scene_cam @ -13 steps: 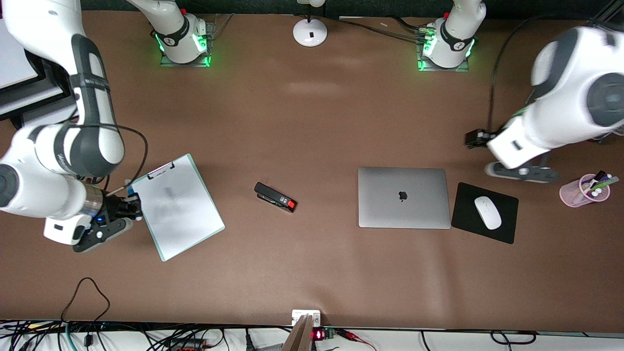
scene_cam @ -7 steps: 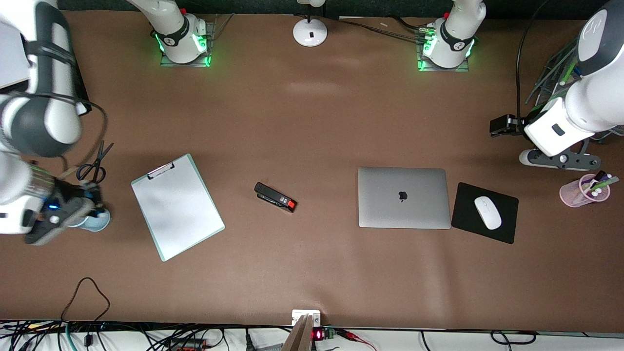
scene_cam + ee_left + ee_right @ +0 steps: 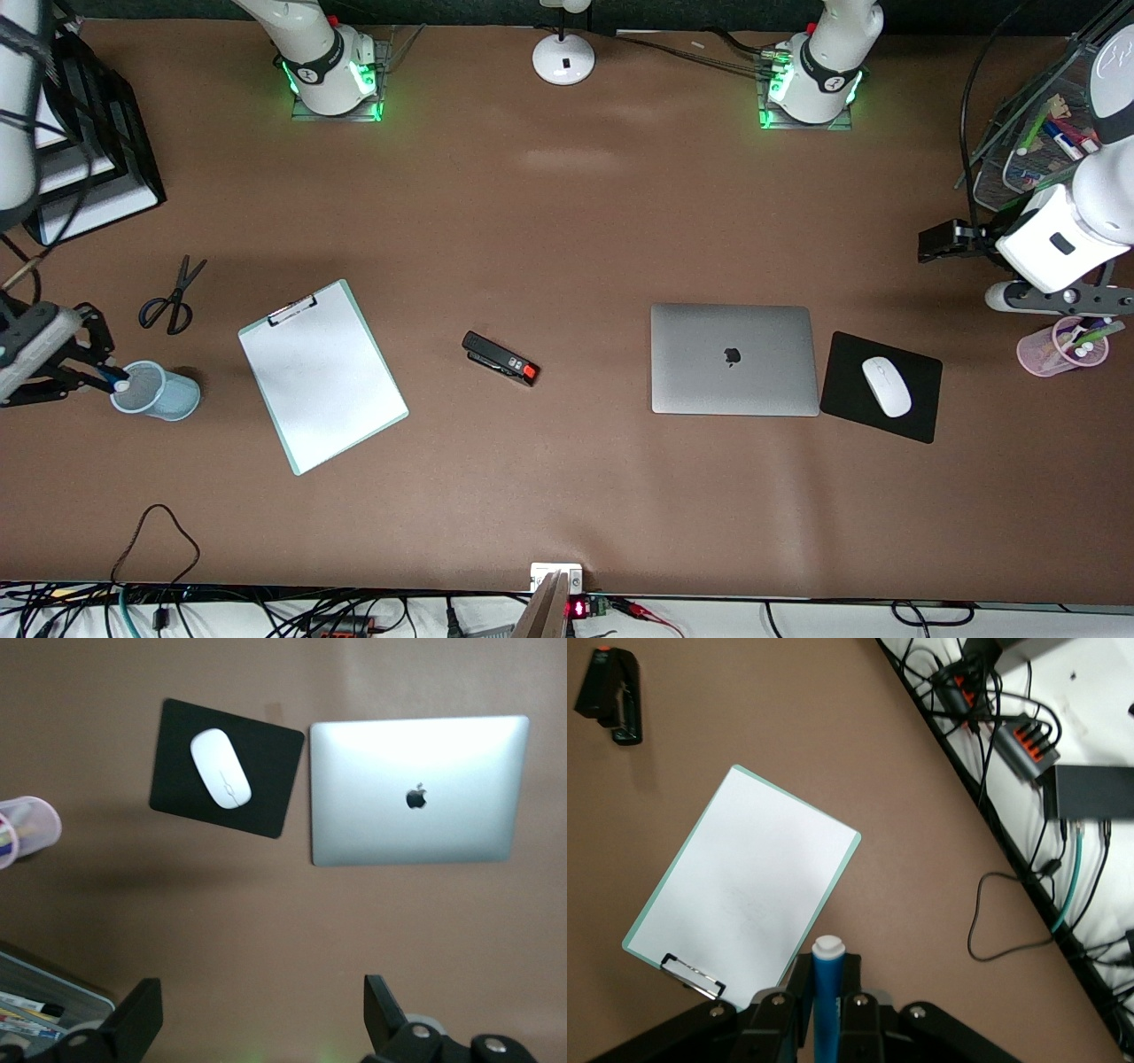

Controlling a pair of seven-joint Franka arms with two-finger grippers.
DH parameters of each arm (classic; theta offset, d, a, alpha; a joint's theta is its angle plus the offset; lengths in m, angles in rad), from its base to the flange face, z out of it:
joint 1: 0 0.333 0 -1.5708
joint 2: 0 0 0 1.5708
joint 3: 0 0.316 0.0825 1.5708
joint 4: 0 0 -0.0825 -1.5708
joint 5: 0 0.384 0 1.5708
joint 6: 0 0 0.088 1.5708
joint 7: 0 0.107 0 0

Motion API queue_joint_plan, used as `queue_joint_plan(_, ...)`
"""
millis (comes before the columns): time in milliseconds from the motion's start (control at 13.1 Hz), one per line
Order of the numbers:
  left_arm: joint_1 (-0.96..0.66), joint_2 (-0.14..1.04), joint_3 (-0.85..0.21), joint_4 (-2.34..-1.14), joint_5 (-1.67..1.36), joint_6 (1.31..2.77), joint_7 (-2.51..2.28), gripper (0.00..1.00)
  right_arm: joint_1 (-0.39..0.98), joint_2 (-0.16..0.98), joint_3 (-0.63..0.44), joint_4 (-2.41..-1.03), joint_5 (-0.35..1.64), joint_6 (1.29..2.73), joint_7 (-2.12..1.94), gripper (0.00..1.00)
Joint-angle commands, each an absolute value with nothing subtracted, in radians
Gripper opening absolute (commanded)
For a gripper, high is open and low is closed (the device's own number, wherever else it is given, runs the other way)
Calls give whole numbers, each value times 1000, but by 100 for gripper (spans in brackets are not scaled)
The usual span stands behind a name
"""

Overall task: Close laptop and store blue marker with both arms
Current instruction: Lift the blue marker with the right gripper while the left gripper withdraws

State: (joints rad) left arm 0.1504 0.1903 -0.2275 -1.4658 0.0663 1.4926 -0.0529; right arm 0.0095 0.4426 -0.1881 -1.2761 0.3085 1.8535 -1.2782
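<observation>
**Marker gripped over the blue cup, laptop shut flat**

The blue marker (image 3: 827, 997) sat clamped between the fingers of the right gripper (image 3: 104, 376), its long axis running out from the jaws with the white tip leading. In the front view that tip (image 3: 121, 385) pointed toward the light-blue mesh cup (image 3: 158, 390) and hung at the cup's rim; whether it touched the rim could not be told. The right gripper's jaws were drawn narrow, closed on the marker's barrel, and the gripper hung over the table at the right arm's end, just beside the cup.

The laptop (image 3: 733, 358) lay closed and flat on the brown table (image 3: 567, 221), lid up with the dark apple logo showing, its long edges running along the table's length. It lay just beside the black mouse pad (image 3: 849, 388), which carried a white mouse (image 3: 887, 386) and sat toward the left arm's end.

The left gripper (image 3: 1045, 301) hung with its fingers spread wide and nothing between them, over the table near the pink cup (image 3: 1061, 346) of mixed markers. In the left wrist view the two fingers (image 3: 142, 1020) stood well apart.

A clipboard (image 3: 322, 375) and a black stapler (image 3: 500, 358) lay on the table between the cup and the laptop, and scissors lay behind the cup.
</observation>
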Motion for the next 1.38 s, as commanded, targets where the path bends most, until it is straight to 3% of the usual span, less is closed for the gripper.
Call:
queue_joint_plan(0,-24,33,-22,-1644,46,1648,-32,100,-66,445,-176,-1278,402,1835,-1426,0)
queue_joint_plan(230,-48,-84,-3,-1781,46,1720,-32,100,-130,457,-173,-1278,541,1829,-1641,0)
queue_joint_plan(613,-49,-66,-18,-1747,41,1683,-28,100,-224,494,-170,-1275,790,1718,-1978,0)
queue_joint_plan(843,-51,-64,-20,-1744,14,1683,-28,100,-297,552,-170,-1275,895,1576,-2093,0)
queue_joint_plan(1302,-54,-64,-23,-1743,12,1663,-28,100,-353,606,-166,-1273,914,1494,-2232,0)
